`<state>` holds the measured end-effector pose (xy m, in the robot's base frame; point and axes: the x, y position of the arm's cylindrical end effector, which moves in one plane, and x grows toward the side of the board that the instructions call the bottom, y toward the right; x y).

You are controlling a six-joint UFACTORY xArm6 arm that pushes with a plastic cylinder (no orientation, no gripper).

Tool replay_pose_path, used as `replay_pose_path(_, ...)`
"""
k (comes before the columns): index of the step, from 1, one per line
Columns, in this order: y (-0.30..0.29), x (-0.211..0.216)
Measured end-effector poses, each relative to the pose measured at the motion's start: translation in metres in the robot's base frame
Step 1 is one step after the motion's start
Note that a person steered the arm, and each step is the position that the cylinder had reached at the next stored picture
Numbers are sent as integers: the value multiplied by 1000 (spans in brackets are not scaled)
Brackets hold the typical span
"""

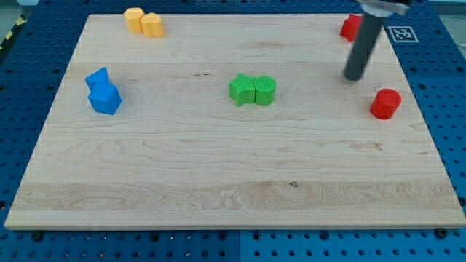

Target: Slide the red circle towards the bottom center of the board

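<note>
Red circle (385,103): short upright cylinder, sitting near board's (218,196) right edge, about mid-height. My tip (354,76) is hovering up-left of it, close but apart, w/ bare wood showing between; the rod is gripping nothing. Second red block (349,27) is peeking out behind the rod at top right, shape unclear. Two green blocks (253,89) are touching at centre. Blue pair (103,91) at left, yellow pair (143,22) at top left. Wide bare wood is lying across the bottom.

Red circle (385,103) stands upright near the board's right edge.
</note>
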<state>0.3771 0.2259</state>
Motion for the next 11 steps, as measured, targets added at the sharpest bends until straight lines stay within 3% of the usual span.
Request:
replay_pose_path(2, 35, 51)
replay_pose_path(6, 28, 85)
replay_pose_path(8, -28, 90)
replay_pose_path(11, -88, 143)
